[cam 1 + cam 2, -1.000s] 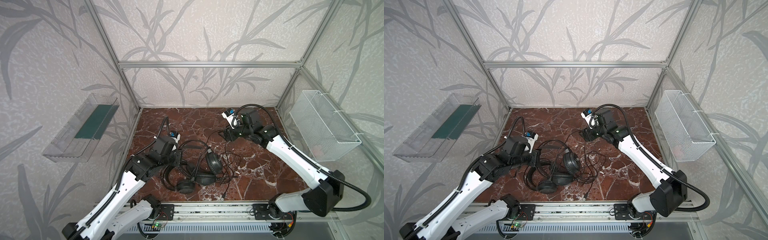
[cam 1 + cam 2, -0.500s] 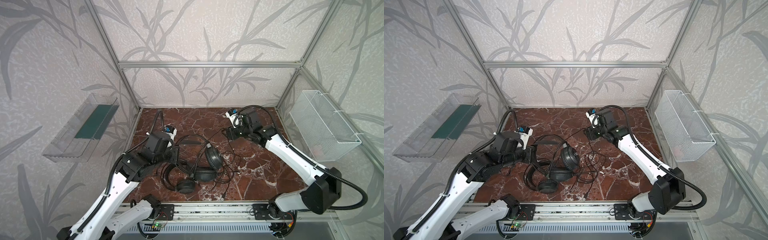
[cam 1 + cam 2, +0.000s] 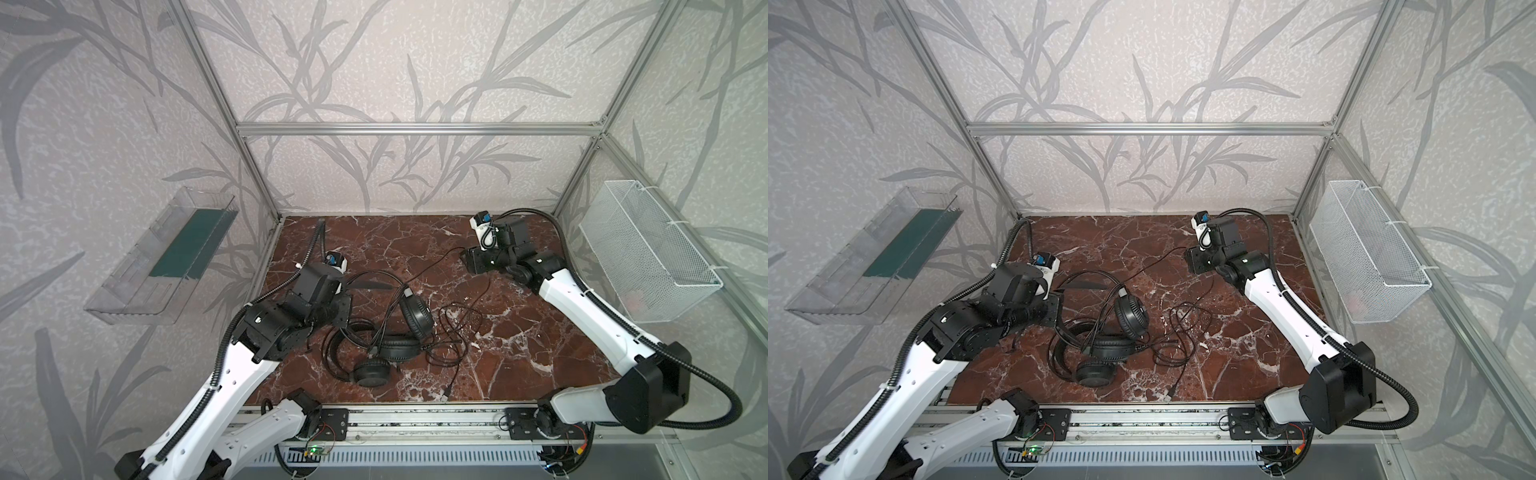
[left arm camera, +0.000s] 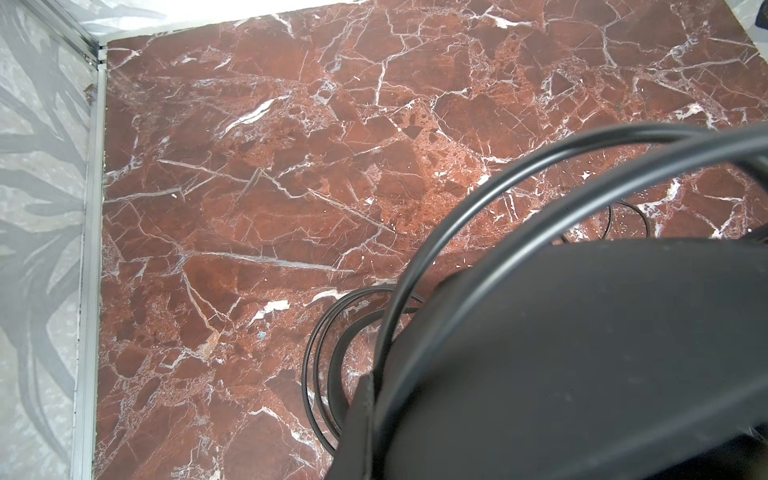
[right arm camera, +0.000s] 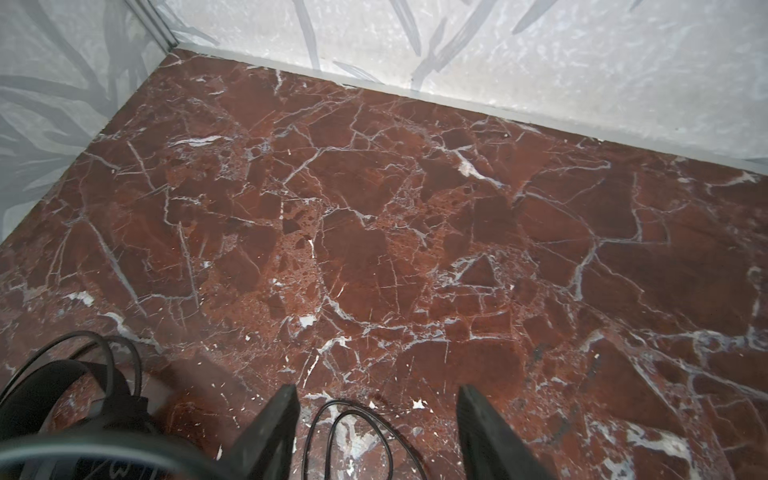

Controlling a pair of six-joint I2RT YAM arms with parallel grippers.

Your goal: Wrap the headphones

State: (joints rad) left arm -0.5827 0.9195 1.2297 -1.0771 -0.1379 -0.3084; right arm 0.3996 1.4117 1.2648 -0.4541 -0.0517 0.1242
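The headphones [image 3: 395, 340] lie in a tangle mid-bench, well apart from the wire basket [image 3: 648, 257] on the side wall. On the far side of them from the basket, the left gripper [image 3: 351, 297] has its fingers together on one headband [image 3: 370, 286]. It holds that headset tipped up off the bench [image 3: 519, 332], probably to free it from the other headset and give the cable something to go round. Between basket and headphones, the right gripper [image 5: 377, 390] holds its fingers [image 5: 274, 428] apart over a loop of cable [image 5: 349, 432]; whether the loop touches them cannot be told. Wrapping seems barely begun, with most cable sprawling loose.
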